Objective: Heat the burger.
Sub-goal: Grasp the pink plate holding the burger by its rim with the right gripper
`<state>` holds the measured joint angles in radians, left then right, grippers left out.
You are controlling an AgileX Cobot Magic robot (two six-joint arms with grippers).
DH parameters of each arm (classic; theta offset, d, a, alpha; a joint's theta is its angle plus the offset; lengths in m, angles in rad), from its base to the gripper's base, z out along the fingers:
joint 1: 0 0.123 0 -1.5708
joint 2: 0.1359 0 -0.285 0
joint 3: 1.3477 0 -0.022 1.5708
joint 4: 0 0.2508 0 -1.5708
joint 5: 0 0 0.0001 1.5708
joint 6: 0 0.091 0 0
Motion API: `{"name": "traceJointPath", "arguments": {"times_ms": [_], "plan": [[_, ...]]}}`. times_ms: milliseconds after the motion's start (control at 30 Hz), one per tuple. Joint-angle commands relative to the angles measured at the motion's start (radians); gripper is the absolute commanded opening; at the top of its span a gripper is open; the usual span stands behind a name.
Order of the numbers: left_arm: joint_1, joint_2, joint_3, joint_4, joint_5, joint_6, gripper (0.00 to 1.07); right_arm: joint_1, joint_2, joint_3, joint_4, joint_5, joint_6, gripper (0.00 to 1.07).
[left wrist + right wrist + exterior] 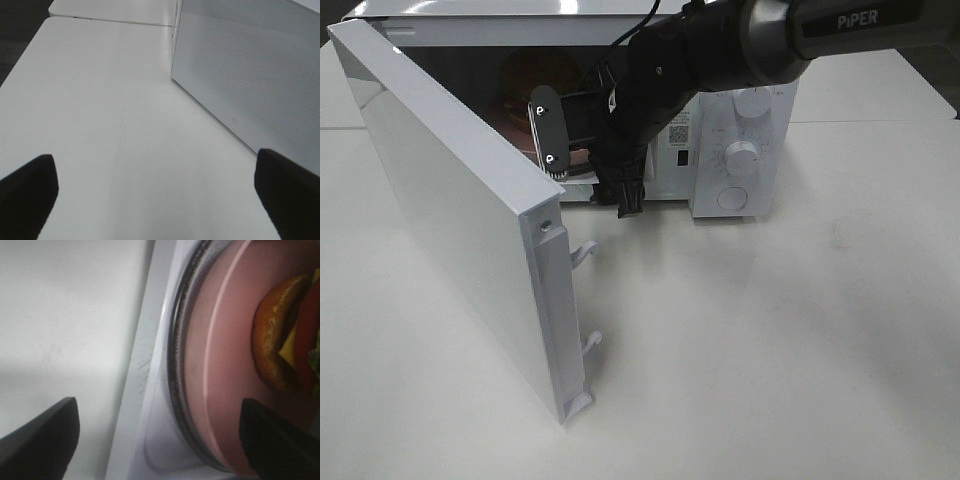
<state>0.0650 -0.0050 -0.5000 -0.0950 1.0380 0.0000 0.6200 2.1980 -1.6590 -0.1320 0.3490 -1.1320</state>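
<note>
On the right arm (820, 35), white lettering reads "PiPER".

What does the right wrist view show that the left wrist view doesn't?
Only the right wrist view: the burger on a pink plate, sitting on the glass turntable inside the microwave, with the open right gripper at the cavity's edge. Only the left wrist view: the microwave's perforated outer wall and the open left gripper above bare table. Shared: white tabletop and open, empty grippers.

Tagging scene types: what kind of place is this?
Probably a lab mock-up of a kitchen, not a real one: a white microwave with its door open on bare white tables, the burger inside on a pink plate.
</note>
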Motion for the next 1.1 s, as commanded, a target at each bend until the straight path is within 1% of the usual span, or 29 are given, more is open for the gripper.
{"name": "traceJointPath", "arguments": {"times_ms": [33,267,400,533,567,933,1000,1033,1067,1100], "plan": [[0.0,-0.022,0.002,-0.004,-0.007,0.0,1.0,0.002,0.028,-0.047,-0.007,0.004,0.016,0.83],[0.0,-0.022,0.002,-0.004,-0.007,0.0,1.0,-0.01,0.078,-0.111,-0.007,0.017,0.016,0.83],[0.0,-0.022,0.002,-0.004,-0.007,0.0,1.0,-0.034,0.095,-0.142,-0.01,0.022,0.015,0.83],[0.0,-0.022,0.002,-0.004,-0.007,0.0,1.0,-0.035,0.104,-0.158,-0.038,0.026,0.012,0.83],[0.0,-0.022,0.002,-0.004,-0.007,0.0,1.0,-0.035,0.115,-0.178,-0.05,0.037,0.014,0.83],[0.0,-0.022,0.002,-0.004,-0.007,0.0,1.0,-0.033,0.191,-0.279,-0.048,0.059,0.014,0.81],[0.0,-0.022,0.002,-0.004,-0.007,0.0,1.0,-0.033,0.205,-0.296,-0.046,0.077,0.013,0.74],[0.0,-0.022,0.002,-0.004,-0.007,0.0,1.0,-0.033,0.205,-0.296,-0.046,0.077,0.013,0.74],[0.0,-0.022,0.002,-0.004,-0.007,0.0,1.0,-0.033,0.207,-0.296,-0.041,0.077,0.013,0.65],[0.0,-0.022,0.002,-0.004,-0.007,0.0,1.0,-0.031,0.207,-0.296,-0.041,0.077,0.012,0.58]]}}
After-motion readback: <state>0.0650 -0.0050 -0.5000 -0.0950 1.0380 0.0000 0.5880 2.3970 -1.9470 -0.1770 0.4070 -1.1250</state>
